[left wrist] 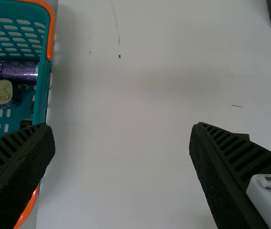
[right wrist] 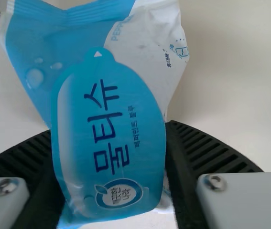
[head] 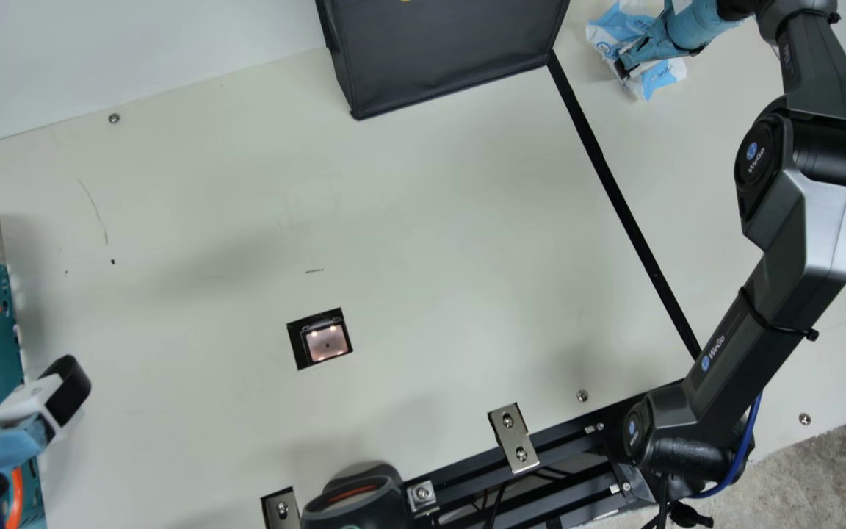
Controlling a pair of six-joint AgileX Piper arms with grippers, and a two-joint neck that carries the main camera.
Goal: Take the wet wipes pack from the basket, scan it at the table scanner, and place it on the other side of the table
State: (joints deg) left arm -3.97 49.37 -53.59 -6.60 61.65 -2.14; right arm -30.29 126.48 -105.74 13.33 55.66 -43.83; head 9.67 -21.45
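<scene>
Beyond the black line, at the top right of the main view, my right gripper is partly open around the blue and white wet wipes pack. In the right wrist view the pack stands between the ribbed fingers of my right gripper, its printed blue face showing. Whether it touches the table, I cannot tell. My left gripper is beside the teal basket; in the left wrist view my left gripper is open with nothing between its fingers. The table scanner is lit in its square cutout.
Cans lie in the basket, which has orange handles. A dark fabric box stands at the table's far side. A black handheld device and metal brackets line the near edge. The black line crosses the table.
</scene>
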